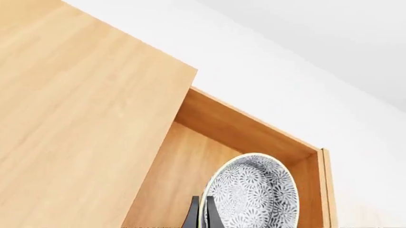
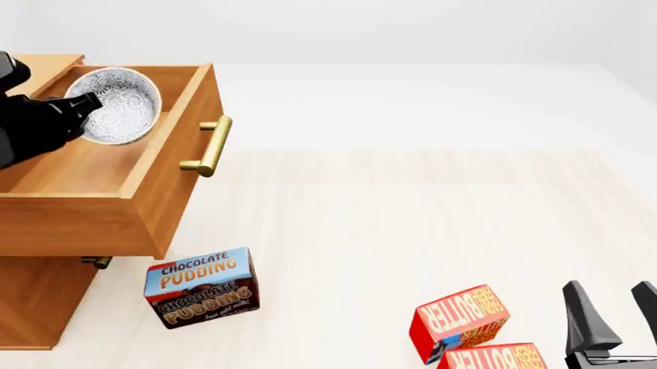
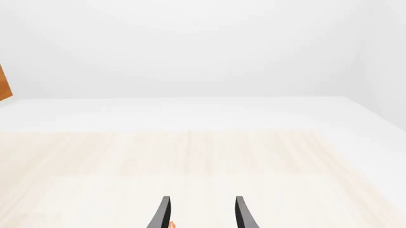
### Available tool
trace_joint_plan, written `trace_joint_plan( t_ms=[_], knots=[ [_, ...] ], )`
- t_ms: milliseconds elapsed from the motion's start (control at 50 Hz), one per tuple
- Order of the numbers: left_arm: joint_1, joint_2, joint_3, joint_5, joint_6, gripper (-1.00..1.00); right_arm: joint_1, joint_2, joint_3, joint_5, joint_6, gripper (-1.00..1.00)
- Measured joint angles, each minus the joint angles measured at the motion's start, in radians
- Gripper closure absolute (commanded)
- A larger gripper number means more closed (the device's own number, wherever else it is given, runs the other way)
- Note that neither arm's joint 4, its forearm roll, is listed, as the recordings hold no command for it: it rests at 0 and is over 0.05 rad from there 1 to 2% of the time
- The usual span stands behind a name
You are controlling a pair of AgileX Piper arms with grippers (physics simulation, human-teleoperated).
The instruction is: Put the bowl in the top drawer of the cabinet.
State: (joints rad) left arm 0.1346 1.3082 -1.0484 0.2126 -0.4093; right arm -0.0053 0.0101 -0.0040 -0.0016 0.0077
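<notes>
The patterned bowl [image 2: 123, 108] hangs tilted on edge over the far end of the pulled-out top drawer [image 2: 154, 192] of the cabinet [image 2: 31, 300]. My left gripper [image 2: 88, 104] is shut on the bowl's rim. In the left wrist view the bowl [image 1: 254, 194] shows its patterned side, the rim pinched between the dark fingers [image 1: 212, 216], with the drawer's inner wall [image 1: 241, 128] behind it. My right gripper [image 2: 621, 311] stands open at the near right, holding nothing; in its own view the right gripper [image 3: 201, 213] faces bare table.
The brass handle [image 2: 211, 146] sticks out from the drawer front. A chocolate pudding box [image 2: 200, 288] stands just in front of the cabinet. Two red butter boxes [image 2: 462, 319] lie at the near edge beside my right gripper. A lower handle [image 2: 95, 261] peeks from under the open drawer.
</notes>
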Motion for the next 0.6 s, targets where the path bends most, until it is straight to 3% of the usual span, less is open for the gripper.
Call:
trace_joint_plan(
  t_ms=[540,560,600],
  knots=[
    [0.025,0.037,0.019,-0.019,0.004,1.0,0.0,0.0,0.0,0.0,0.0,-1.0],
    [0.025,0.037,0.019,-0.02,0.006,-1.0,0.0,0.0,0.0,0.0,0.0,-1.0],
    [0.026,0.037,0.019,-0.021,0.009,-1.0,0.0,0.0,0.0,0.0,0.0,-1.0]
  ],
)
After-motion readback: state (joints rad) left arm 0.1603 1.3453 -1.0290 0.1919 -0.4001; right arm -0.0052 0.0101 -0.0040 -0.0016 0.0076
